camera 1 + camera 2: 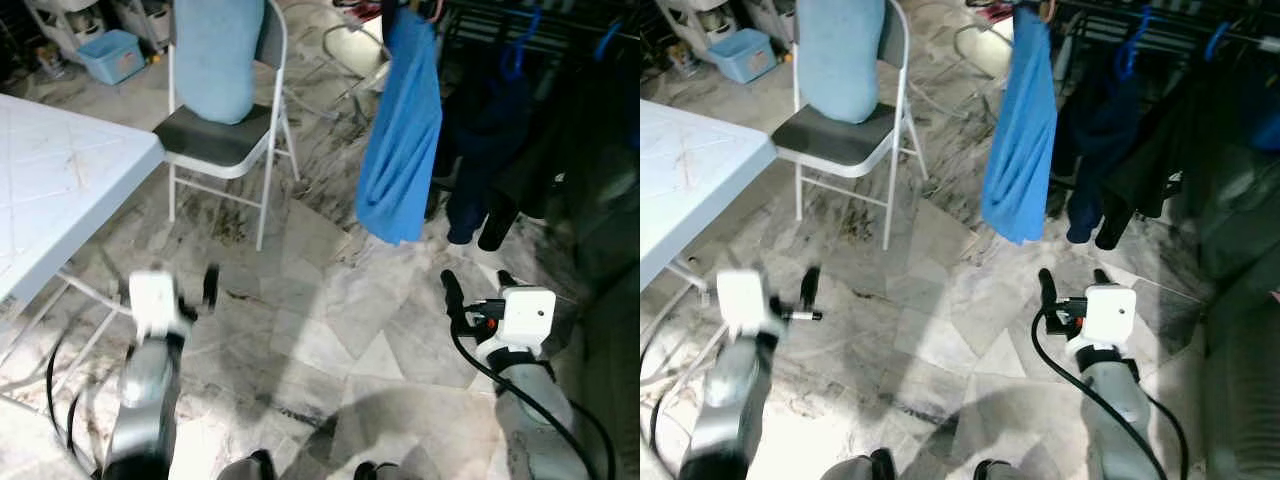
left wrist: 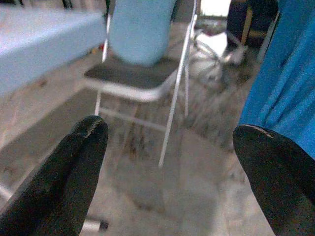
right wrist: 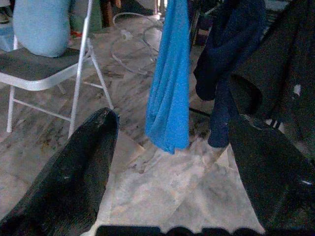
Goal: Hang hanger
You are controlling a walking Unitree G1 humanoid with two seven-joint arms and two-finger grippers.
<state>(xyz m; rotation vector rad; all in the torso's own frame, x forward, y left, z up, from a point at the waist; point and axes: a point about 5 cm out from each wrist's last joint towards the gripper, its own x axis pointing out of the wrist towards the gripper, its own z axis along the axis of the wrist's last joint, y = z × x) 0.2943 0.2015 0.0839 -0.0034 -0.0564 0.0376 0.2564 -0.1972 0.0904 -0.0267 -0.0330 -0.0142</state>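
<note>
Glossy veined stone floor point(image 1: 330, 300), white metal chair point(image 1: 225, 150), soft blue cloth point(image 1: 402, 140).

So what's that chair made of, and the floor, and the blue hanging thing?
The chair looks like thin white-painted metal tubing with a dark padded seat, probably vinyl. The floor seems polished marble or stone tile: grey veins and angled joints. The blue hanging thing is soft cloth; it drapes in folds.

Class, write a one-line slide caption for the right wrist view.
Open right gripper faces a blue garment hanging beside dark clothes, folding chair nearby.
</note>
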